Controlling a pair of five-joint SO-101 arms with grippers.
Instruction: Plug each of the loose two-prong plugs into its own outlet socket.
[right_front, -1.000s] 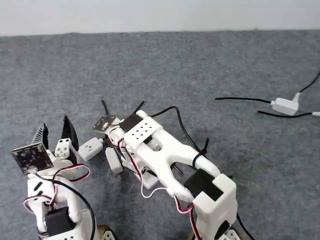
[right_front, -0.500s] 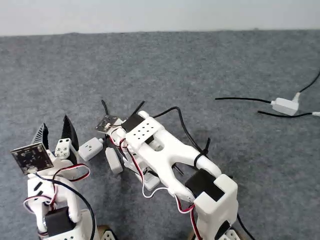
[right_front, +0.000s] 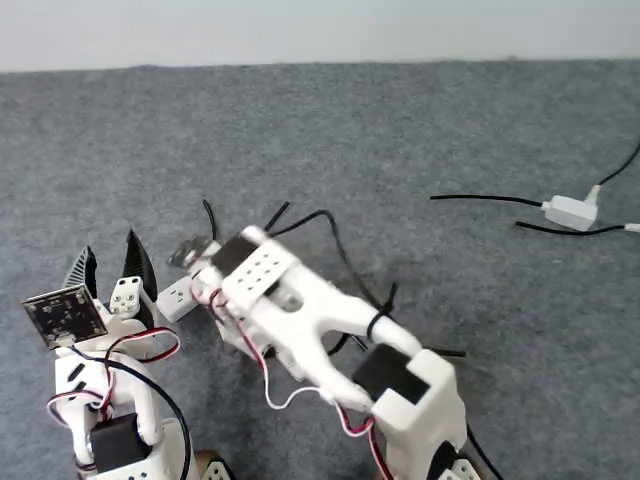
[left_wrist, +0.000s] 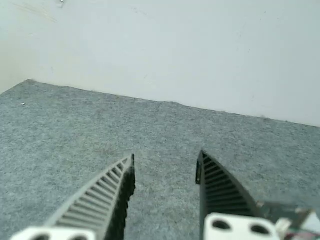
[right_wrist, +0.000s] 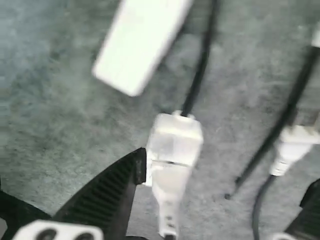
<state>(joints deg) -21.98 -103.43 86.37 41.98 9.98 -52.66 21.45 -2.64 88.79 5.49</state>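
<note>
left gripper (right_front: 110, 250): lower left of the high view, raised above the carpet; its two black ribbed fingers (left_wrist: 110, 195) stand apart with nothing between them.
left wrist view: looks past those fingers over grey carpet (left_wrist: 165, 130) to a white wall (left_wrist: 200, 50).
right arm (right_front: 300, 310): runs from the bottom centre towards the middle left of the high view; its wrist covers its own gripper and whatever lies under it.
right gripper (right_wrist: 225, 172): jaws spread wide, clamping nothing; one black finger at the lower left of the right wrist view, the other at the lower right edge.
near plug (right_wrist: 172, 150): white, lying on the carpet just beside the lower-left finger; it sits in a white socket whose black cord (right_wrist: 200, 70) runs to the top of the frame. whether plug and finger touch cannot be told.
second plug (right_wrist: 292, 145): white, at the right edge of the right wrist view, lying loose with its own dark cord.
white block (right_wrist: 140, 45): upper left of the right wrist view, apart from both plugs; its socket face cannot be made out.
outlet socket (right_front: 178, 294): white, in the high view between the left gripper and the right arm's wrist, which partly hides it.
white connector (right_front: 570, 212): far right of the high view, with thin black cables (right_front: 485, 198), well apart from both arms.
</note>
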